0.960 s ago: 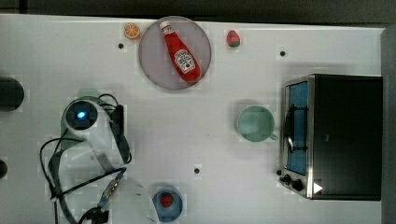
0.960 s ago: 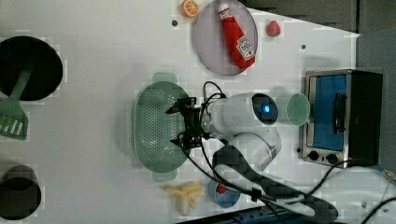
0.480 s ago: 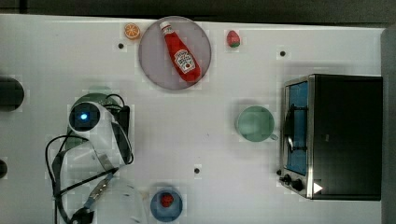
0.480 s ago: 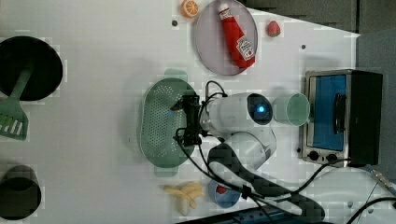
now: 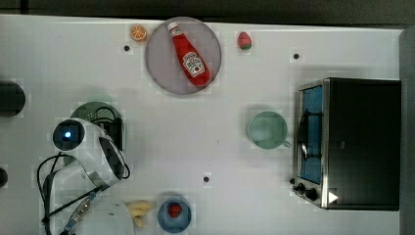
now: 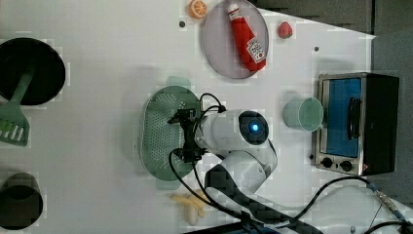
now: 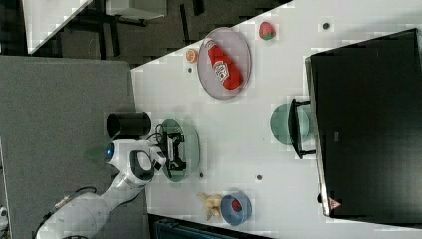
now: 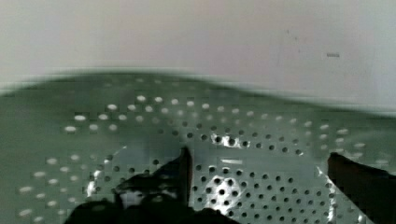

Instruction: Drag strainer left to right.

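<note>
**Open gripper inside the strainer**

The gripper [image 6: 185, 136] stands with its fingers [image 8: 180, 170] spread wide inside the pale green strainer [image 6: 158, 131], gripping nothing. The strainer lies on the white table [image 6: 107, 58], at the left view's left of the mint-green cup [image 6: 303, 115].

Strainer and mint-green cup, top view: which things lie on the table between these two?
Nothing. In the top view the table between the strainer and the cup is bare white surface; one small dark dot sits nearer the top view's bottom.
</note>
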